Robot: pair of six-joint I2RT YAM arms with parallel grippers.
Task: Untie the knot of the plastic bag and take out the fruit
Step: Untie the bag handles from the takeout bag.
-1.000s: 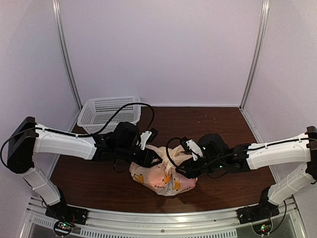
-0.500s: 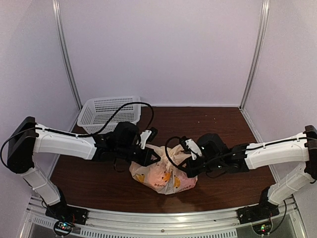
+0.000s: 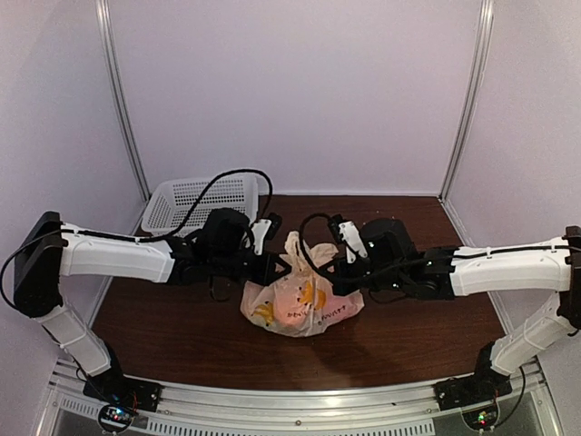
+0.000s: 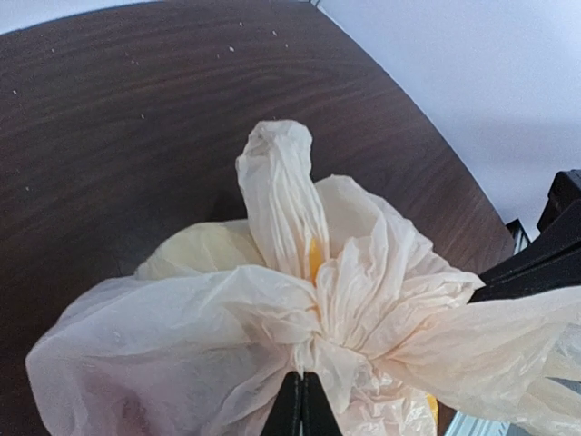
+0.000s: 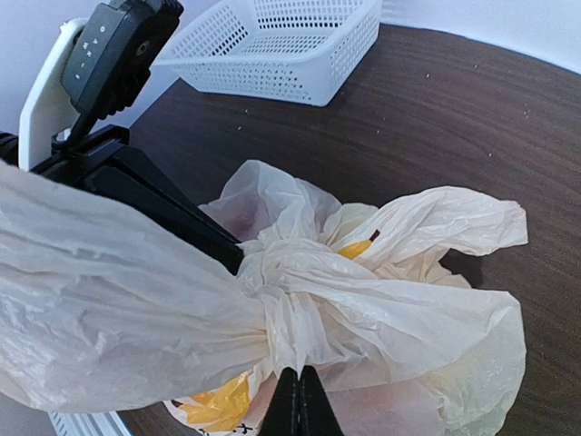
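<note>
**We grip both sides of the bag, and the knot is not yet undone**
Our left gripper (image 4: 301, 404) and right gripper (image 5: 300, 401) each pinch the film of the crinkly cream plastic bag (image 3: 300, 309), at 9 and 3 o'clock of its twisted, tied knot (image 5: 272, 304). We judge untying barely begun. The rounded fruit (image 5: 355, 247) lies inside, with only some yellow showing. A white perforated basket (image 3: 195, 195) stands at 10 o'clock.

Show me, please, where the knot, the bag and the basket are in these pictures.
knot (image 5: 272, 295): right wrist view, on the cinched middle of the tie.
bag (image 3: 295, 307): top view, on its printed side.
basket (image 5: 268, 77): right wrist view, on its near perforated wall.
</note>
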